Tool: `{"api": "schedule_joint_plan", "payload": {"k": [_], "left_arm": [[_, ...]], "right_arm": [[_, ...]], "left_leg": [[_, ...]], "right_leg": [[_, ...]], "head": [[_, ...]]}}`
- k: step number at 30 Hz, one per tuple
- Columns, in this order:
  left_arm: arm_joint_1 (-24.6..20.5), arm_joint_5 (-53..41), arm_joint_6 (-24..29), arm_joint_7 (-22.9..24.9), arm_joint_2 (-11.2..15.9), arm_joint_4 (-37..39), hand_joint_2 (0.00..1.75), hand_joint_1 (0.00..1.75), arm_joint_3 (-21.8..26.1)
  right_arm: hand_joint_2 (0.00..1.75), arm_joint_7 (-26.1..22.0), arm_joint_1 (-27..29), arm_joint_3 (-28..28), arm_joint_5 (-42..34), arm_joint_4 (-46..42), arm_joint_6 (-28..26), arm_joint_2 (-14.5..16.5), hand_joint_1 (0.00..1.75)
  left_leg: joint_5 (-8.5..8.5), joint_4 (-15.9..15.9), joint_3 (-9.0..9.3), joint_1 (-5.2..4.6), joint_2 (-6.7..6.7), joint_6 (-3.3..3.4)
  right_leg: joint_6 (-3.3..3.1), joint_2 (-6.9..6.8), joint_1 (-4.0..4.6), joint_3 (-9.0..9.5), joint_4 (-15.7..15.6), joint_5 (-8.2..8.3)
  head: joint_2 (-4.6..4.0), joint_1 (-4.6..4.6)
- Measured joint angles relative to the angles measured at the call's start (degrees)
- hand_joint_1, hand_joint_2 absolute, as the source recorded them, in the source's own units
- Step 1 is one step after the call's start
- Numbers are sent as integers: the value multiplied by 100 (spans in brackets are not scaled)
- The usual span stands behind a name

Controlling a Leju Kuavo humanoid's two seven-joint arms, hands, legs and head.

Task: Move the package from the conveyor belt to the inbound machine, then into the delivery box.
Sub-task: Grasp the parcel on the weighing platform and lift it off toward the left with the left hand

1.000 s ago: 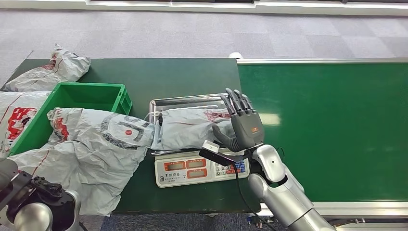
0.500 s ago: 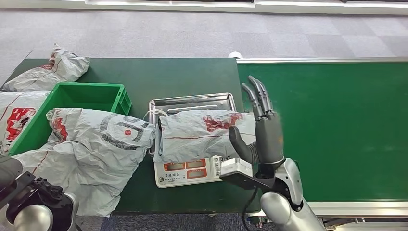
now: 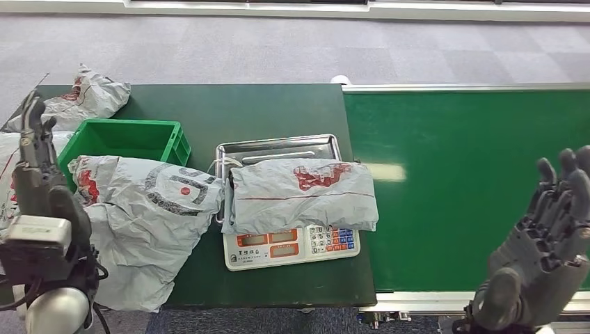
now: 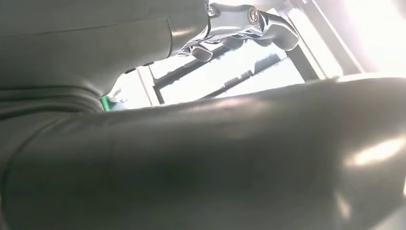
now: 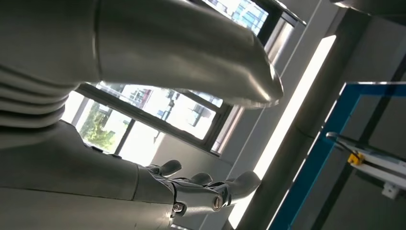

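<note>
Your right hand (image 3: 546,268) is spread and empty, well right of the package (image 3: 300,193), which lies on the scale (image 3: 292,245) for weighing; your left hand (image 3: 35,156), fingers straight, waits beside the green box (image 3: 122,136).

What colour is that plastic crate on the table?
The crate is bright green, seen best in the head view, partly covered by a grey package.

My head camera looks forward and down from high up, over the table (image 3: 278,111) and conveyor belt (image 3: 473,174). Both wrist cameras sit close behind their hands, tilted upward: the right faces windows (image 5: 158,110); the left, bright glare. They share nothing I can make out.
</note>
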Motion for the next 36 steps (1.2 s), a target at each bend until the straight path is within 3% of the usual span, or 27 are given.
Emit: {"api": "schedule_joint_plan", "payload": {"k": [7, 11, 21, 25, 30, 36], "left_arm": [[-1592, -31, -991, 351, 603, 1498, 0, 0, -791], [-2209, -97, -1396, 410, 728, 2316, 175, 0, -1259], [-3629, -131, -2567, 142, 643, 4479, 175, 0, -2710], [-3843, -100, -2677, 102, 559, 4926, 175, 0, -3063], [-4039, 81, -3467, -155, 418, 5362, 175, 0, -3611], [-4043, 510, -3849, -355, 245, 5655, 175, 0, -4435]], "right_arm": [[175, -281, 339, -228, -831, -39, -161, -18, 0], [175, -240, 333, -275, -978, -8, -111, -18, 0], [175, -192, 189, -276, -1293, 171, 69, -18, 0], [175, -193, 172, -276, -1320, 228, 92, -19, 0], [175, -203, 84, -276, -1489, 337, 145, -61, 0], [175, -265, -37, -269, -1685, 553, 94, -188, 0]], "left_leg": [[20, 0, -3, 0, 21, -10], [24, 0, -4, 0, 19, -11], [26, 1, -8, -1, 19, -12], [26, 0, -10, -1, 19, -12], [26, 0, -15, -1, 13, -12], [26, 0, -19, -3, 14, -12]], "right_leg": [[-16, 18, -1, -8, 11, 30], [-17, 17, -1, -10, 12, 33], [-16, 18, -2, -12, 14, 35], [-16, 18, -1, -15, 14, 35], [-16, 14, -2, -16, 14, 34], [-16, 14, -4, -17, 14, 35]], "head": [[0, 0], [0, 2], [0, 2], [0, 2], [0, 2], [0, 2]]}}
